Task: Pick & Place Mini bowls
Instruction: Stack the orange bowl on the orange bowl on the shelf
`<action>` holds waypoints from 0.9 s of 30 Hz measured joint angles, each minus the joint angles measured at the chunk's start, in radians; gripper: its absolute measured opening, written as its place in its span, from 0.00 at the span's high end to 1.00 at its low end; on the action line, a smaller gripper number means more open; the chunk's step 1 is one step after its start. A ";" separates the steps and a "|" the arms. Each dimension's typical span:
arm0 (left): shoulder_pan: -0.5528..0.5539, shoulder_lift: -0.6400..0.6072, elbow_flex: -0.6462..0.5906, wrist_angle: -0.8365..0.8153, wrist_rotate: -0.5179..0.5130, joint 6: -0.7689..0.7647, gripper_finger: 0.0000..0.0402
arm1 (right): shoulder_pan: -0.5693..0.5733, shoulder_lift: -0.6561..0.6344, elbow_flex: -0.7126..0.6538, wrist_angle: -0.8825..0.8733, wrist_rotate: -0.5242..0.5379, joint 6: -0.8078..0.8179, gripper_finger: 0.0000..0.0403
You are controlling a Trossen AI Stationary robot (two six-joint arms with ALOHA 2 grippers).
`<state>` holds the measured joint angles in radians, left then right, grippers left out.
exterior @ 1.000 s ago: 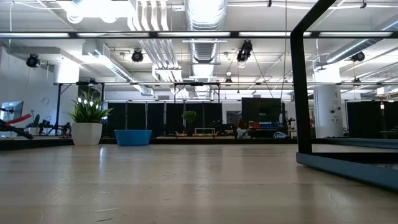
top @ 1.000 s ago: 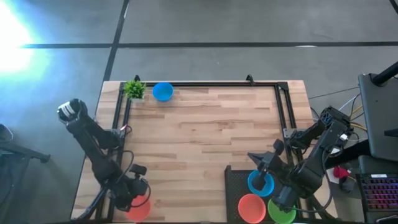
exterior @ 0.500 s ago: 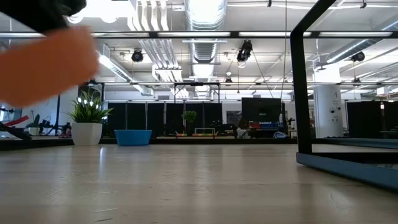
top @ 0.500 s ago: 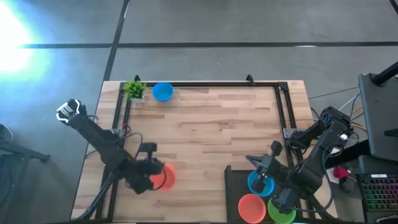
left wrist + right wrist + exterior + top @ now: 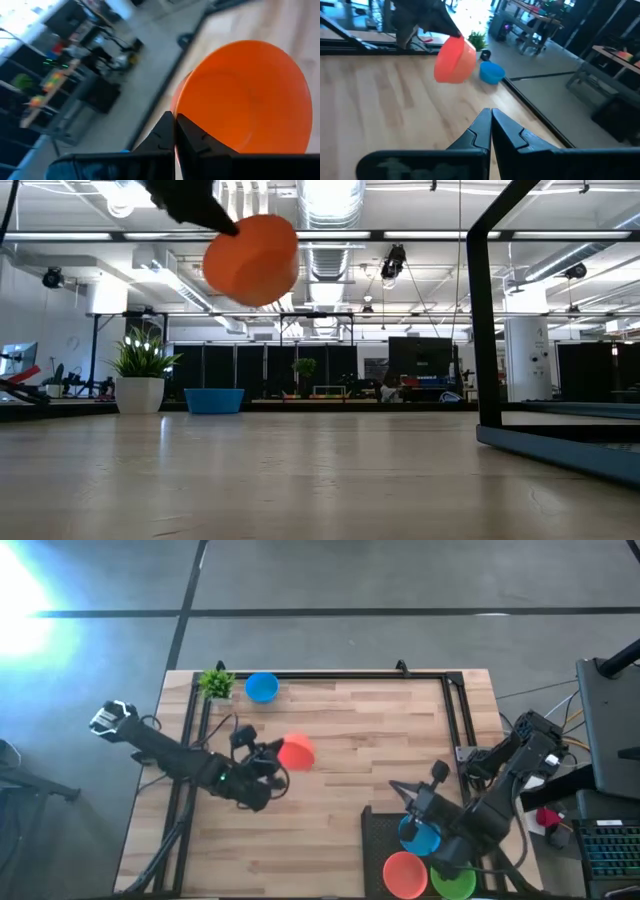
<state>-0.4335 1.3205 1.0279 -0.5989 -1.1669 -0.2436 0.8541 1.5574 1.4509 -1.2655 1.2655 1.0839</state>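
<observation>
From above, the left gripper (image 5: 272, 766) sat over the wooden table (image 5: 340, 730) a little toward nine o'clock of centre, its fingers pressed tight on the rim of an orange mini bowl (image 5: 296, 753). The bowl hung in the air, tipped on its side, well clear of the boards in the low view (image 5: 251, 259). In the left wrist view the fingertips (image 5: 170, 131) met at the bowl's edge, with its orange hollow (image 5: 250, 95) facing the camera.

The right gripper (image 5: 406, 796) waited toward five o'clock, its fingers closed together on nothing, as its own wrist view showed (image 5: 489, 125). It hovered high above a blue mini bowl (image 5: 422, 836) resting on the dark tray (image 5: 376, 840) at the table's five o'clock corner. Just beside that bowl on the tray, toward six o'clock, stood a second orange mini bowl (image 5: 404, 875) and a green mini bowl (image 5: 455, 882), the three close together.

Another blue mini bowl (image 5: 261, 687) stood alone near the eleven o'clock edge, just beside a small potted plant (image 5: 215, 683). A black metal frame (image 5: 330, 676) ran along the twelve o'clock edge and down both sides.
</observation>
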 joint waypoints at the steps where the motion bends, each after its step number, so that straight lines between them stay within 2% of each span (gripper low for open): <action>1: 0.011 0.000 0.000 0.036 -0.020 0.032 1.00 | -0.011 0.000 0.000 0.001 0.000 -0.002 0.98; 7: 0.061 0.004 -0.001 0.221 -0.050 0.159 1.00 | -0.077 0.000 0.000 0.010 -0.002 -0.060 0.98; 17: 0.105 0.019 -0.002 0.394 -0.164 0.263 1.00 | -0.141 0.000 -0.001 0.095 -0.005 -0.211 0.97; 21: 0.109 0.036 -0.002 0.434 -0.167 0.301 1.00 | -0.167 0.005 -0.001 0.163 -0.005 -0.286 0.92; 27: 0.109 0.044 -0.002 0.496 -0.166 0.322 1.00 | -0.225 0.026 -0.002 0.276 -0.004 -0.411 0.78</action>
<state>-0.3241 1.3645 1.0260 -0.1025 -1.3325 0.0788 0.6286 1.5834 1.4494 -0.9896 1.2611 0.6731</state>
